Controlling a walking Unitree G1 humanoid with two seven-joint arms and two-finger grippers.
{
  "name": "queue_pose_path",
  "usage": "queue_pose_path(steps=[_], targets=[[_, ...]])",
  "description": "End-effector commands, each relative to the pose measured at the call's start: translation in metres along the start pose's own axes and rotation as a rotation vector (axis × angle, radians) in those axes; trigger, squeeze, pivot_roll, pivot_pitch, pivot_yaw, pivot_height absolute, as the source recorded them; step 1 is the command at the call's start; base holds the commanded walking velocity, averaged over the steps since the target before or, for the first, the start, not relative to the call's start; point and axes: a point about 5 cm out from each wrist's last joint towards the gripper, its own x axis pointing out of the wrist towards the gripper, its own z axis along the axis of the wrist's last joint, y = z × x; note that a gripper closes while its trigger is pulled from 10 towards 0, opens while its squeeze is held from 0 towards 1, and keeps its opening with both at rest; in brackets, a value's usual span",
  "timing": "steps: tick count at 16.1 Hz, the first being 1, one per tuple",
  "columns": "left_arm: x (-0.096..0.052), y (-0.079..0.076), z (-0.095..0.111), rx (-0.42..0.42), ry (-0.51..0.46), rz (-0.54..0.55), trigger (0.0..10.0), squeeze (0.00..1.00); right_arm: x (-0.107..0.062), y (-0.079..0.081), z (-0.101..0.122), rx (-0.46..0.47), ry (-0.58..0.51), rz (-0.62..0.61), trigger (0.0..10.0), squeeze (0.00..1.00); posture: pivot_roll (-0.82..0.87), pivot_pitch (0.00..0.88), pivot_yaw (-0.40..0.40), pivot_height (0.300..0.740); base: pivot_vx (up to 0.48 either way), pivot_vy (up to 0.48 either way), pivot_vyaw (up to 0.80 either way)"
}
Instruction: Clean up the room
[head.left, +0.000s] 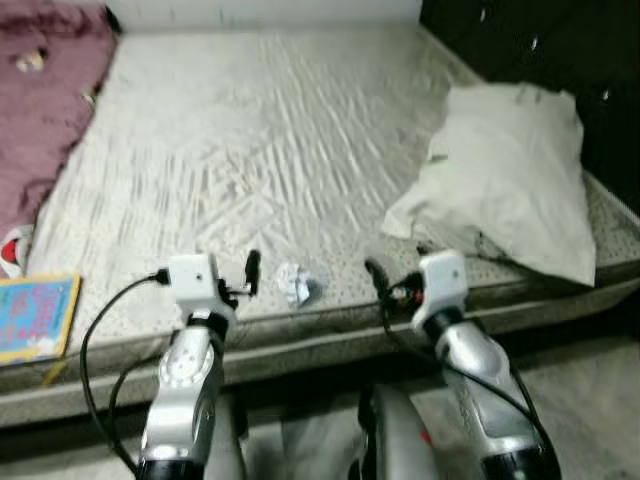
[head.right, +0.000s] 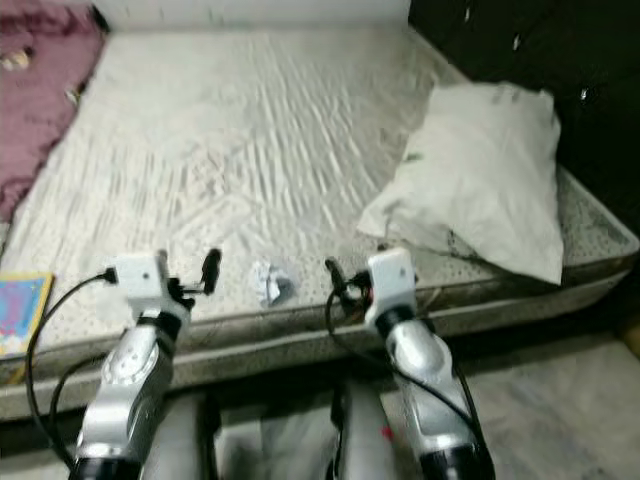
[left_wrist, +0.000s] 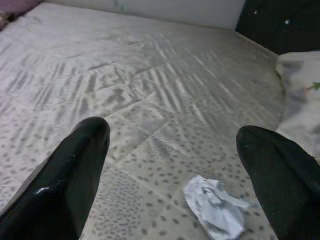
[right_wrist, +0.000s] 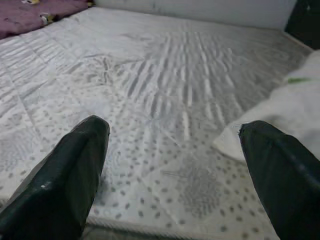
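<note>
Both grippers hover at the near edge of the mattress (head.left: 300, 150). The left gripper (left_wrist: 170, 165) and right gripper (right_wrist: 172, 165) each hold their 2 fingers spread wide, gripping nothing. A crumpled paper (head.left: 298, 284) lies between them, just inside that edge. Farther along the right edge rests a white pillow (head.left: 510, 170); a colourful book (head.left: 35, 315) sits at the near left corner, and a purple blanket (head.left: 45, 100) covers the far left corner.

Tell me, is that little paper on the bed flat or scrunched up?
Scrunched up. The paper is a crumpled white wad with folds and creases, lying near the bed's front edge.
</note>
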Motion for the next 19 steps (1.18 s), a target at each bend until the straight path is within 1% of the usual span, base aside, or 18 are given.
queue_pose_path(steps=[1, 5, 7, 8, 9, 12, 14, 15, 16, 19], targets=[[-0.004, 0.014, -0.003, 0.010, 0.017, 0.047, 10.0, 0.00, 0.004, 0.010, 0.004, -0.005, -0.020, 0.038, 10.0, 0.00, 0.04, 0.019, -0.022, 0.574, 0.000, 0.000, 0.79], [-0.004, 0.013, -0.004, 0.012, 0.017, 0.044, 10.0, 0.00, 0.005, 0.011, 0.002, -0.002, -0.008, 0.045, 10.0, 0.00, 0.05, 0.013, -0.023, 0.574, 0.000, 0.000, 0.79], [-0.004, 0.013, -0.004, 0.015, 0.020, 0.044, 10.0, 0.00, 0.006, 0.012, -0.002, -0.006, 0.014, 0.058, 10.0, 0.00, 0.05, 0.013, -0.023, 0.574, 0.000, 0.000, 0.78], [-0.005, 0.013, -0.005, 0.016, 0.023, 0.046, 10.0, 0.00, 0.007, 0.013, -0.005, 0.013, 0.035, 0.068, 10.0, 0.00, 0.05, 0.012, -0.025, 0.574, 0.000, 0.000, 0.00], [-0.005, 0.014, -0.005, 0.017, 0.025, 0.047, 10.0, 0.00, 0.009, 0.014, -0.008, 0.010, 0.057, 0.076, 10.0, 0.00, 0.06, 0.014, -0.026, 0.574, 0.000, 0.000, 0.00], [-0.006, 0.015, -0.004, 0.017, 0.029, 0.055, 10.0, 0.00, 0.013, 0.012, -0.009, 0.009, 0.060, 0.074, 10.0, 0.00, 0.06, 0.022, -0.021, 0.574, 0.000, 0.000, 0.00], [-0.011, 0.016, -0.002, 0.024, 0.031, 0.054, 10.0, 0.00, 0.013, 0.013, -0.009, 0.036, 0.041, 0.058, 10.0, 0.00, 0.08, 0.037, -0.008, 0.559, 0.000, 0.000, 0.00], [-0.014, 0.017, 0.000, 0.030, 0.031, 0.052, 10.0, 0.00, 0.013, 0.014, -0.011, 0.038, 0.042, 0.059, 10.0, 0.00, 0.09, 0.048, -0.002, 0.549, 0.000, 0.000, 0.00], [-0.016, 0.019, 0.001, 0.039, 0.037, 0.049, 10.0, 0.00, 0.017, 0.013, -0.013, 0.037, 0.057, 0.044, 10.0, 0.00, 0.10, 0.064, -0.006, 0.534, 0.000, 0.000, 0.00], [-0.019, 0.021, 0.002, 0.049, 0.037, 0.065, 10.0, 0.00, 0.022, 0.009, -0.012, 0.032, 0.061, 0.046, 10.0, 0.00, 0.12, 0.087, -0.016, 0.519, 0.000, 0.000, 0.00]])
